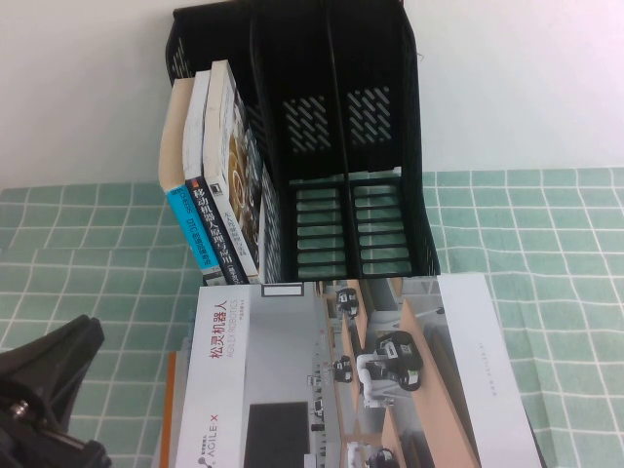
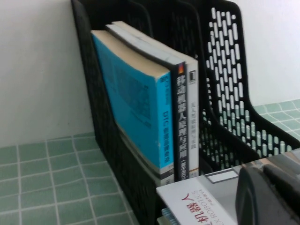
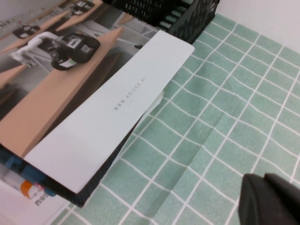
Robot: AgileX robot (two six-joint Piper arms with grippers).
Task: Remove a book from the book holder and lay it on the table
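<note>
**Brochure out of rack, lying flat**

High view: the book (image 1: 331,375) lies atop a stack before the book holder (image 1: 322,146); left gripper (image 1: 44,400) nearby, finger state untellable.

Right wrist view: right gripper (image 3: 269,199) closed, empty, over the table (image 3: 225,117).

Judgement: withdraw both arms slowly, avoiding the overhanging cover.

I see the book (image 1: 331,380) as smooth paper, its white cover faintly glossy. The book holder (image 1: 375,58) looks like black moulded plastic with a slight sheen. Mint-green cloth with faint creases covers the surface (image 1: 546,292). My left pincer (image 2: 269,197) looks like matt black plastic.
</note>
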